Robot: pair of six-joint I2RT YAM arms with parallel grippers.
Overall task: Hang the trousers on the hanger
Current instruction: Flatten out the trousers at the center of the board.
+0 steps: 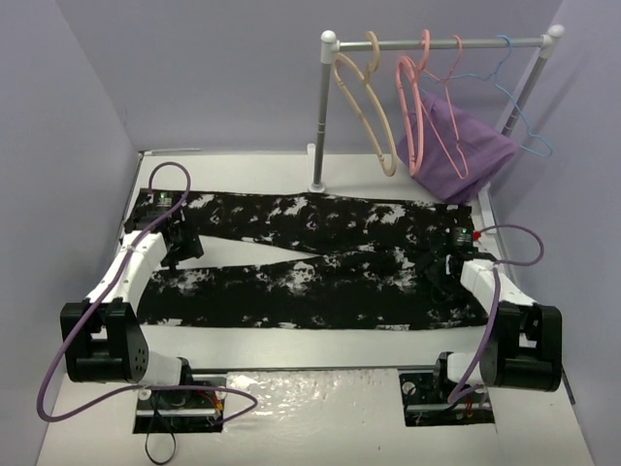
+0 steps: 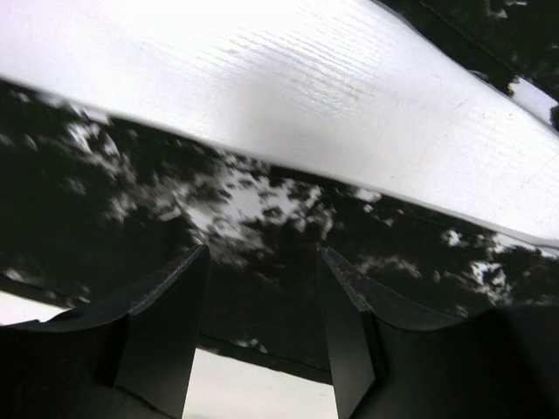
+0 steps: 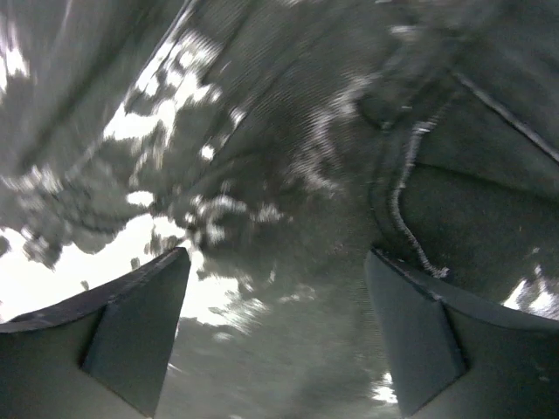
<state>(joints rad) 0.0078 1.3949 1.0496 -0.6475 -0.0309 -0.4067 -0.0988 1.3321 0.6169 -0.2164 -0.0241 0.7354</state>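
Long black trousers with white speckled blotches [image 1: 310,262] lie flat on white bench [image 1: 243,180], waist at right, two legs running left. Thick beige plastic hanger [image 1: 364,102] hangs leftmost on grey rail [image 1: 437,43] at back, well apart from trousers. Left end effector [image 2: 264,262] low over leg ends, released, nothing between jaws. Right end effector [image 3: 278,257] low over waist, jaws wide, released.

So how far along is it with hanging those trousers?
Barely begun. The trousers lie flat on the table; the cream hanger hangs on the rail, untouched. In hand: left gripper and right gripper hover over opposite ends of the fabric, jaws open, holding nothing. Left: grasping, lifting and draping them over the hanger.
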